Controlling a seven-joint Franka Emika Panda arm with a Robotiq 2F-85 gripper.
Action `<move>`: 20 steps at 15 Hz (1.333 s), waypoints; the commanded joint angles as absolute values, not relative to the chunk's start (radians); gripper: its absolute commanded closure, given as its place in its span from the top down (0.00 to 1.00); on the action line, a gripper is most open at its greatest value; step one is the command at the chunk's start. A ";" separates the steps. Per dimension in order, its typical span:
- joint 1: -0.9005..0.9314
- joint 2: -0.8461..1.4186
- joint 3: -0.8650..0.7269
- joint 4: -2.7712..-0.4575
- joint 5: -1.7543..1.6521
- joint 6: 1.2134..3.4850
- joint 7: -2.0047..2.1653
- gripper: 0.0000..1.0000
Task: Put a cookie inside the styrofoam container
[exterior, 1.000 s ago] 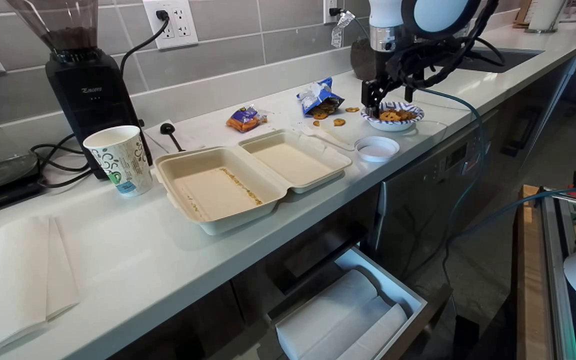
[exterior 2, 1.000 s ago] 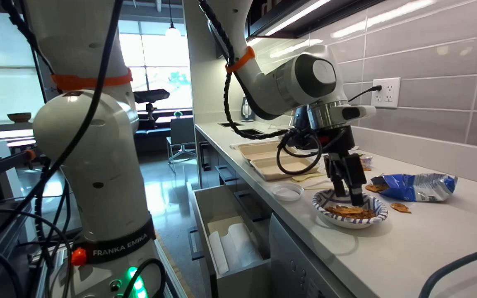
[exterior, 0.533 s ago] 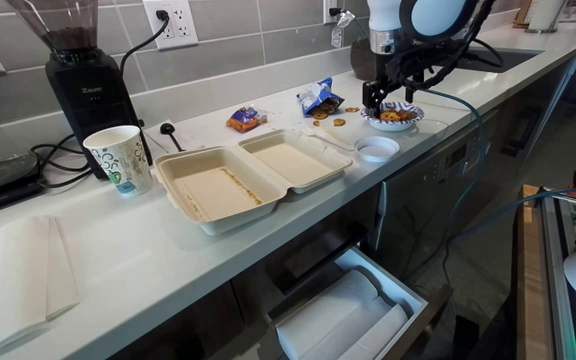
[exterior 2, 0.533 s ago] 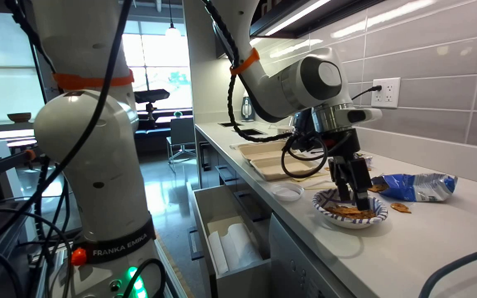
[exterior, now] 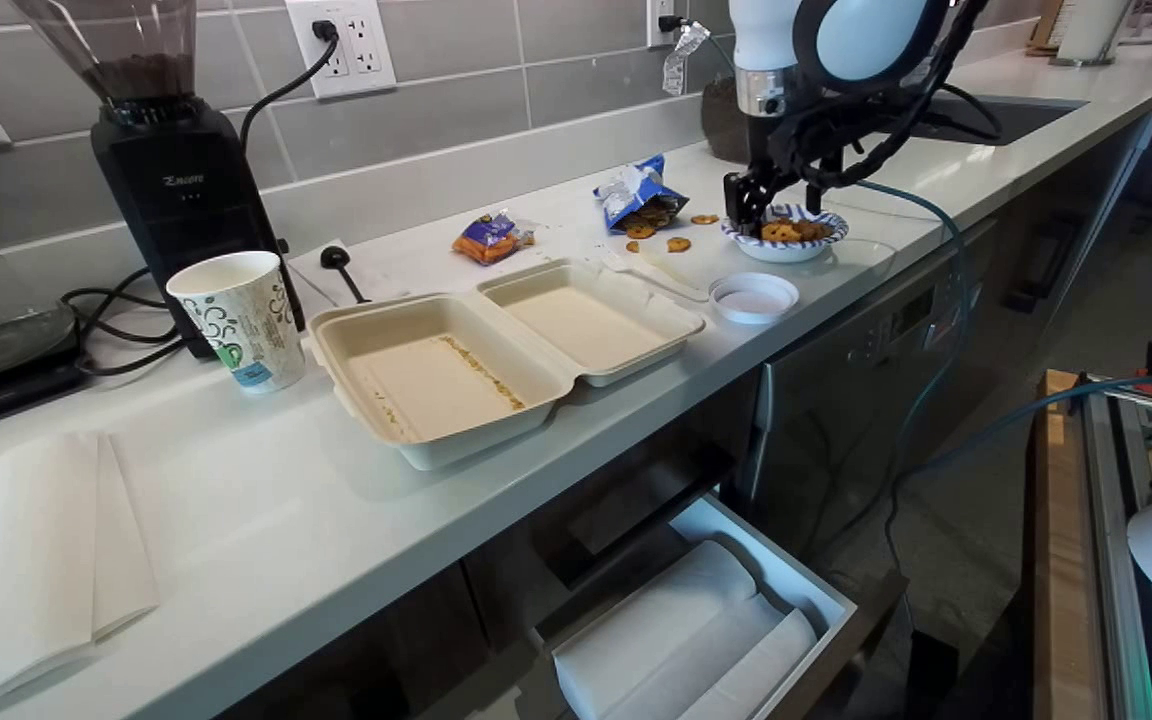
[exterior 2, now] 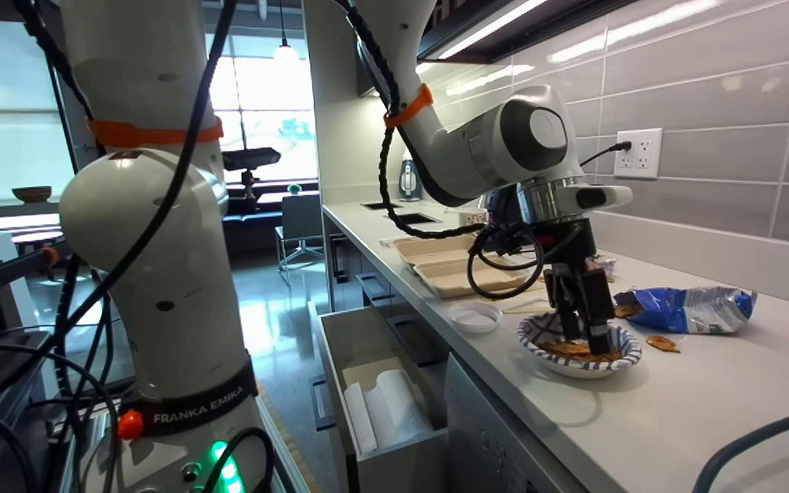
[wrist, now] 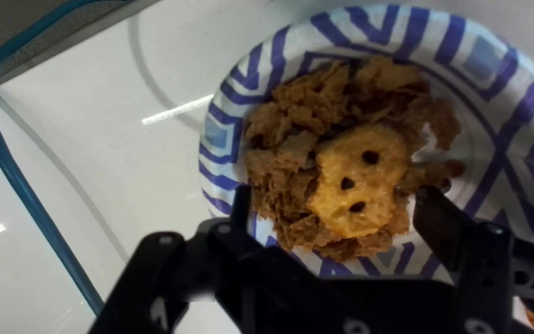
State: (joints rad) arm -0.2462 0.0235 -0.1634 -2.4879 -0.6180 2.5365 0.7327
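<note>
A golden-brown cookie [wrist: 376,183] with dark holes lies on brown flakes in the blue-patterned dish [wrist: 223,132]. The dish also shows in both exterior views [exterior: 781,252] [exterior 2: 576,370]. My gripper [wrist: 335,197] points down into the dish. It is open, with one finger on each side of the cookie's near end and nothing held. The gripper also shows over the dish in both exterior views [exterior: 779,215] [exterior 2: 584,339]. Several similar cookies [exterior: 678,244] lie on the counter beside it. The off-white styrofoam container [exterior: 576,312] lies open on the counter, with crumbs in its deeper half.
A white lid [exterior: 753,300] and a pale utensil [exterior: 671,278] lie between dish and container. Blue wrappers [exterior: 639,190] [exterior: 484,238] lie toward the wall. A paper cup [exterior: 246,325] and black grinder [exterior: 186,210] stand beyond the container. A drawer [exterior 2: 394,465] hangs open below.
My gripper has moved lower into the dish, shifting slightly toward the wall. The fingers stay apart. The dish, the cookies and the container have not moved.
</note>
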 commanded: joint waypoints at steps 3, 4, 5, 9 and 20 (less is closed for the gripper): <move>-0.222 0.050 -0.185 -2.476 -0.637 2.552 0.753 0.86; -0.221 0.051 -0.186 -2.476 -0.636 2.552 0.753 0.85; -0.219 0.052 -0.186 -2.475 -0.635 2.552 0.753 0.85; -0.214 0.054 -0.186 -2.474 -0.633 2.551 0.753 0.83; -0.207 0.064 -0.186 -2.465 -0.617 2.552 0.747 0.68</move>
State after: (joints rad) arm -0.2238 0.0387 -0.1685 -2.4784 -0.6178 2.5365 0.7327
